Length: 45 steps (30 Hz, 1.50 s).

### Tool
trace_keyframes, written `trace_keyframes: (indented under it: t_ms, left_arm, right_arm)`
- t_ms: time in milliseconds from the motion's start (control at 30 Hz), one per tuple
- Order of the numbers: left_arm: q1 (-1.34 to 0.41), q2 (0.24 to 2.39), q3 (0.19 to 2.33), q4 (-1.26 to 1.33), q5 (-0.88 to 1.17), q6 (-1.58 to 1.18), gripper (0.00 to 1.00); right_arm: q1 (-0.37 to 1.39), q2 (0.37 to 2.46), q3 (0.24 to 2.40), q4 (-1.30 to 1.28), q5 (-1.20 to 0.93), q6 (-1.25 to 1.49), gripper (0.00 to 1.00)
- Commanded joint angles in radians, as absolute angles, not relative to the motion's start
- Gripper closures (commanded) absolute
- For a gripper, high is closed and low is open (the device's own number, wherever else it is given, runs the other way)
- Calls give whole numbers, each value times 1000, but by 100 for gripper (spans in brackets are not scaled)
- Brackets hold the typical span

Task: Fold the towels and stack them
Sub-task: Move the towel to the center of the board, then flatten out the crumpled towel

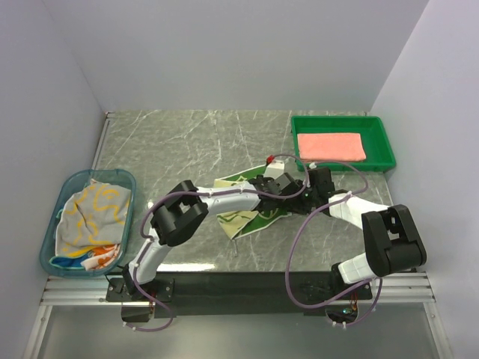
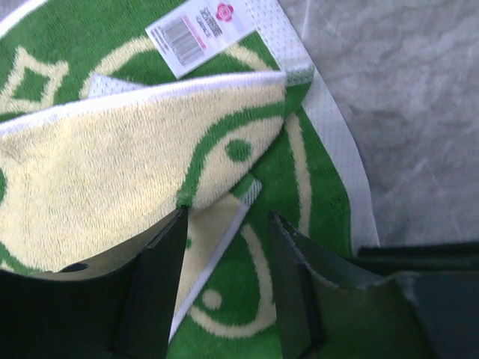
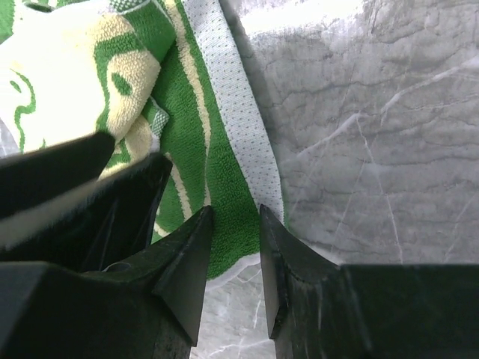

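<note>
Frog towel [image 1: 241,221] at table [image 1: 187,142] centre has both arms on its 3 o'clock edge, likely a two-point pinch for folding. Left gripper [image 2: 226,217] is half open astride a corner of the flipped flap [image 2: 112,179]; right gripper [image 3: 233,213] is narrower, astride the white mesh hem [image 3: 239,112], neither clamping anything yet. Towel shows green face up, pale-yellow underside turned over, barcode tag [image 2: 202,34] exposed.
</note>
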<state>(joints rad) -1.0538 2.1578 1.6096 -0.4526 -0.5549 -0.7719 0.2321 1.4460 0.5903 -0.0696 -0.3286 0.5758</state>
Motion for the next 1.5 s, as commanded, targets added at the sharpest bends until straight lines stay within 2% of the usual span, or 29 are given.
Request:
trace_keyframes:
  t_ms: [0, 300, 433, 533, 833, 967, 1033, 1067, 1200, 1333, 1467]
  left_arm:
    - [-1042, 2187, 1661, -443, -618, -784, 48]
    - [-1032, 2227, 1660, -423, -581, -788, 60]
    - [-1028, 2220, 1634, -431, -597, -805, 79]
    - [-1017, 2180, 1599, -430, -597, -816, 88]
    - [-950, 1981, 1490, -411, -568, -792, 87]
    - [-920, 1954, 1448, -396, -549, -785, 87]
    - [-905, 1950, 1430, -405, -542, -798, 91]
    - [-900, 1945, 1422, -403, -538, -802, 99]
    - [-864, 1858, 1364, -406, -540, -839, 99]
    - [-793, 1741, 1300, -671, -667, -1056, 99]
    - [-729, 1574, 1136, -767, -704, -1213, 99]
  right_arm:
    - [225, 1454, 555, -78, -313, 581, 60]
    - [221, 1440, 538, -77, -313, 580, 61]
    - [218, 1436, 528, -74, -302, 583, 61]
    - [212, 1440, 520, -69, -304, 584, 61]
    - [183, 1454, 512, -60, -316, 591, 62]
    - [179, 1453, 512, -61, -314, 591, 62]
    - [179, 1453, 509, -61, -314, 589, 62]
    - [181, 1453, 509, -61, -313, 594, 62]
    - [176, 1448, 514, -67, -313, 595, 63]
    - [173, 1440, 522, -72, -302, 597, 63]
    - [173, 1440, 535, -78, -293, 598, 63]
